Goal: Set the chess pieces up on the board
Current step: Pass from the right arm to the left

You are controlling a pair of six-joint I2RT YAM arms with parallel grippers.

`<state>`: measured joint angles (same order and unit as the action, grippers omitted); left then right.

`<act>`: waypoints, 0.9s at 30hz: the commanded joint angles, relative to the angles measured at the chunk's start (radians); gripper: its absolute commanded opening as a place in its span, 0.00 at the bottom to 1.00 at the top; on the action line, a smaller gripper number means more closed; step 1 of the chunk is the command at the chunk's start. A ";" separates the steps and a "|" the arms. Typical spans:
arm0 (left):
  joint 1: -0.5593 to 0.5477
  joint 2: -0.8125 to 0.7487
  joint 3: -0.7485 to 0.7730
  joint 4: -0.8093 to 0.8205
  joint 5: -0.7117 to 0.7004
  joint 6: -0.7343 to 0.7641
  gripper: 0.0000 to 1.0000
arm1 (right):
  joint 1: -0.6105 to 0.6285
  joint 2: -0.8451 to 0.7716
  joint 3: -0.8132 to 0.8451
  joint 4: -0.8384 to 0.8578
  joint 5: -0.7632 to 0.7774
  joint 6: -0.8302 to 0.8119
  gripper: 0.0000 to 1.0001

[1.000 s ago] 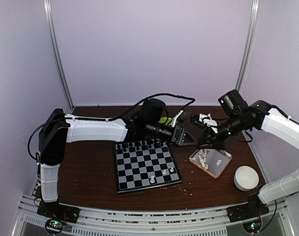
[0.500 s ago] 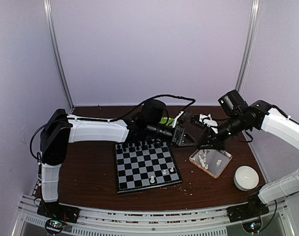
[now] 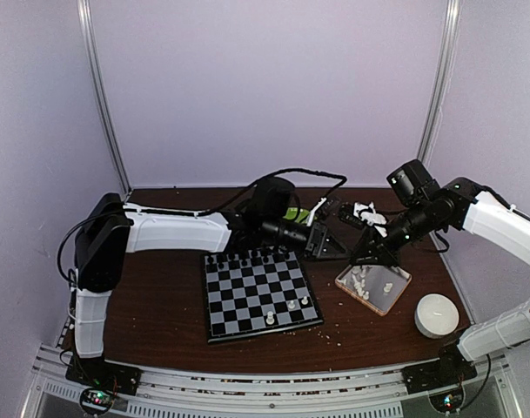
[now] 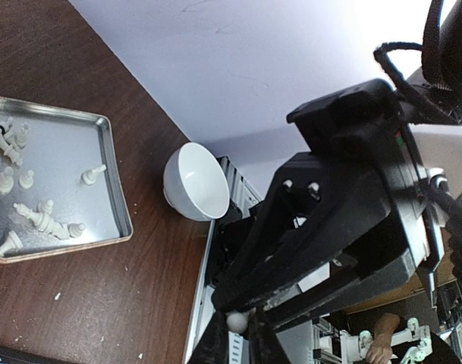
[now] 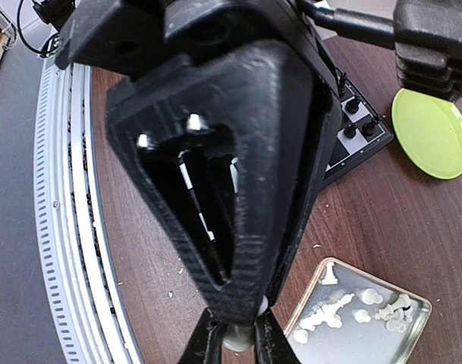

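**Q:** What surfaces and shapes are shown?
**A:** A flat board (image 3: 238, 305) of black and pale grey checks is laid on a dark wood-grain table (image 3: 160, 296). To its right are set a shallow, shiny, round-cornered tray (image 4: 117, 199) and a smooth white bowl (image 4: 196, 182).

**Q:** Where are the pieces?
**A:** Three small white pieces (image 3: 270, 320) are stood on the board's near squares, and more are jumbled in the tray. One round-headed piece (image 4: 236, 321) is pinched near the tray by the right gripper (image 5: 237, 332). It is flanked closely by the left gripper (image 4: 237, 327); whether that one grips it cannot be told.
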<state>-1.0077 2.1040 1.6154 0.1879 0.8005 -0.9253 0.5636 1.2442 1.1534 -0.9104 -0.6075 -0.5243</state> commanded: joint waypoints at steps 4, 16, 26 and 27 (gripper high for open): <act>-0.016 0.013 0.039 0.135 0.039 -0.014 0.05 | 0.009 0.015 0.027 0.050 -0.005 0.009 0.12; 0.024 -0.047 -0.042 0.139 -0.001 0.008 0.00 | 0.002 -0.011 0.007 0.030 0.026 0.004 0.28; 0.043 -0.175 -0.032 -0.382 -0.205 0.415 0.00 | -0.169 -0.168 -0.069 0.023 -0.023 0.008 0.37; 0.043 -0.187 -0.032 -0.434 -0.243 0.455 0.00 | -0.193 -0.179 -0.094 0.043 -0.039 0.016 0.37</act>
<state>-0.9703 2.0014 1.5650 -0.0051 0.6975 -0.6968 0.4355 1.1172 1.1255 -0.8948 -0.6022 -0.5243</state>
